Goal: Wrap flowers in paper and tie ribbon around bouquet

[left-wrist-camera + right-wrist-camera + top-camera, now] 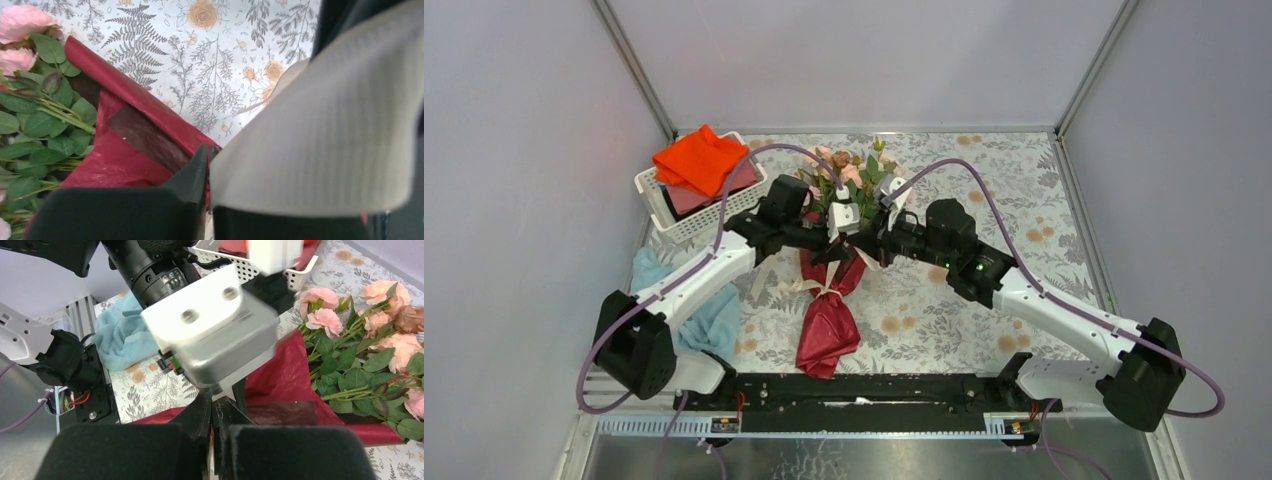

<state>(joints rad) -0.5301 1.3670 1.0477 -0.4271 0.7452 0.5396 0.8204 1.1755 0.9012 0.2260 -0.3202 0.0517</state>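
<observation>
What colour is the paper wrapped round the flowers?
Dark red paper, seen best from the top camera.

One bouquet [829, 325] and one cream ribbon [806, 287]. Two cloths, an orange cloth [696, 160] and a blue cloth [716, 318], plus one white basket [699, 228]. Two robot arms: left arm [709, 272], right arm [1064, 315].

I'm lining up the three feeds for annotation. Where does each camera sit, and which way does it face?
Top external: above and behind the arm bases, looking down at the table and bouquet; both arms show.
Left wrist: on the left arm, close over the paper, facing the table; the left gripper and ribbon fill the foreground.
Right wrist: on the right arm, facing the left arm and basket; the right gripper shows.
Shared: both wrist views show the paper and flowers.
</observation>
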